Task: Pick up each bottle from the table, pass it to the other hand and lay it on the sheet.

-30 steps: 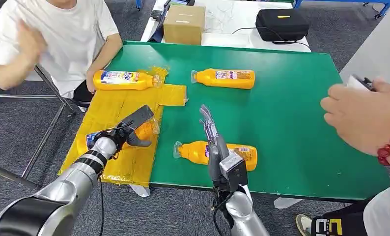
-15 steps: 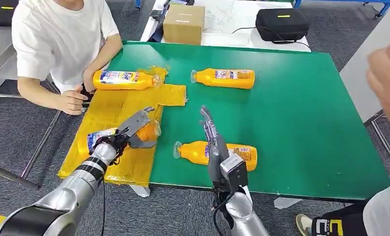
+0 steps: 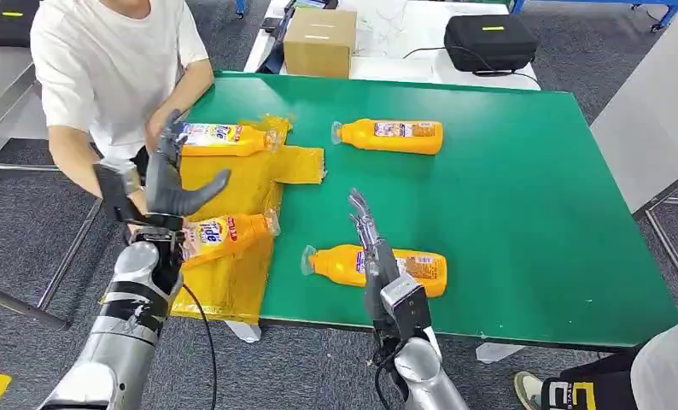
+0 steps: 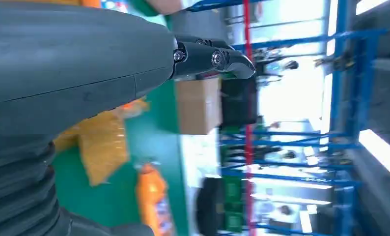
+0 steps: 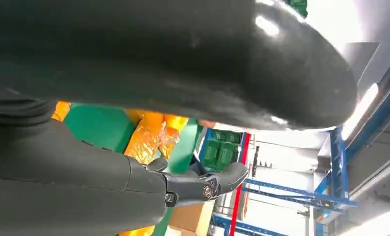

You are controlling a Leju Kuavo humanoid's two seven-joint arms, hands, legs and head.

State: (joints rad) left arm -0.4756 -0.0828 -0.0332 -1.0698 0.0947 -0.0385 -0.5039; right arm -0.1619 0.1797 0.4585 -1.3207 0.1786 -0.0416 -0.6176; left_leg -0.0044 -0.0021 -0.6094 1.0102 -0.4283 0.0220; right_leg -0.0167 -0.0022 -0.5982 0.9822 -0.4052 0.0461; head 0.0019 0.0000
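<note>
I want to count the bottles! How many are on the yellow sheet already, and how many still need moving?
Two bottles lie on the sheet: the far one and the near one. Nothing is in hand: the left hand is raised with its fingers spread, and the right hand is empty too. Two are left on the green table: one far, one near.

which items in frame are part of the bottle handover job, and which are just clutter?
Job: two bottles on the sheet; two bottles on the green table; yellow sheet; left hand; right hand.

Clutter: cardboard box; black case.
</note>
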